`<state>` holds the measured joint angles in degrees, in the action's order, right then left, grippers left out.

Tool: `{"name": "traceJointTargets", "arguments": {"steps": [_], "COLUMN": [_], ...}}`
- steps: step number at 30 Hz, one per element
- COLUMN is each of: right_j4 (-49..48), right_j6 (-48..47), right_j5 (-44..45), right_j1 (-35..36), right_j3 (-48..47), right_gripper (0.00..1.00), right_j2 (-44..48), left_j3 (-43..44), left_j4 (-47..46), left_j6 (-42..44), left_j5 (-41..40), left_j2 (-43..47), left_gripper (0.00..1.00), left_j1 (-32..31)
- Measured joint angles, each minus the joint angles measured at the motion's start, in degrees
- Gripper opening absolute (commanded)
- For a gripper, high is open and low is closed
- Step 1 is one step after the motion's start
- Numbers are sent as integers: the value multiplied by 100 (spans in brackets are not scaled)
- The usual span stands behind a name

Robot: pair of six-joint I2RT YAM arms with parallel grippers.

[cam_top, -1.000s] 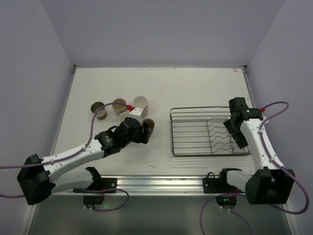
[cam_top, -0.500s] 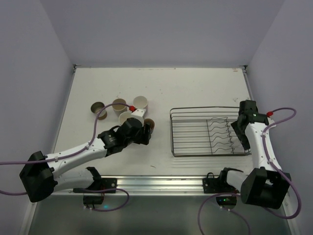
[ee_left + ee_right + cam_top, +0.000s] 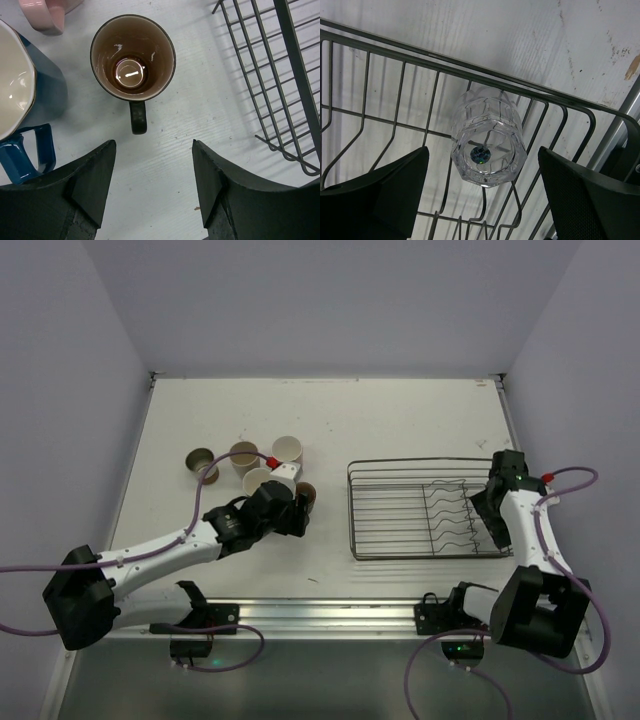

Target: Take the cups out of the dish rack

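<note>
A dark brown mug (image 3: 132, 57) stands upright on the table, its handle pointing at my left gripper (image 3: 154, 145), which is open and empty just short of it. A blue mug (image 3: 35, 85) and a pink one (image 3: 45, 12) stand beside it. From above, these cups (image 3: 262, 468) cluster left of the dish rack (image 3: 400, 508), with my left gripper (image 3: 298, 510) at their near side. My right gripper (image 3: 483, 152) hangs open over the rack's right end (image 3: 445, 67). A clear glass cup (image 3: 489, 140) sits upside down there, framed by the fingers, which do not touch it.
The rack's near corner (image 3: 295, 145) lies close to the right of my left gripper. Wavy plate slots (image 3: 455, 515) fill the rack's right half under my right arm (image 3: 525, 540). Side walls border the table on both sides.
My right arm has swung toward the rack's right end and its jaws have narrowed slightly. My left arm has barely moved.
</note>
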<state>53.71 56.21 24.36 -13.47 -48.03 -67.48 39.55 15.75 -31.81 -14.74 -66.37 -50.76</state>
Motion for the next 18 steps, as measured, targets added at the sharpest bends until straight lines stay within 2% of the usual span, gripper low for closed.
{"name": "traceJointTargets", "arguments": {"steps": [9, 11, 18], "right_j4": [-262, -280, -302], "right_j6": [-37, -37, -57], "right_j5": [-42, -42, -42], "right_j1": [-74, -111, -214], "right_j3": [179, 179, 179], "right_gripper": [85, 81, 79], "right_j2": [-125, -125, -127], "left_j3": [0, 0, 0], "left_j4": [-4, -11, -22], "left_j6": [0, 2, 11], "left_j5": [2, 2, 7], "left_j2": [-37, -57, -111], "left_gripper": [66, 66, 66], "left_j1": [-2, -2, -2]}}
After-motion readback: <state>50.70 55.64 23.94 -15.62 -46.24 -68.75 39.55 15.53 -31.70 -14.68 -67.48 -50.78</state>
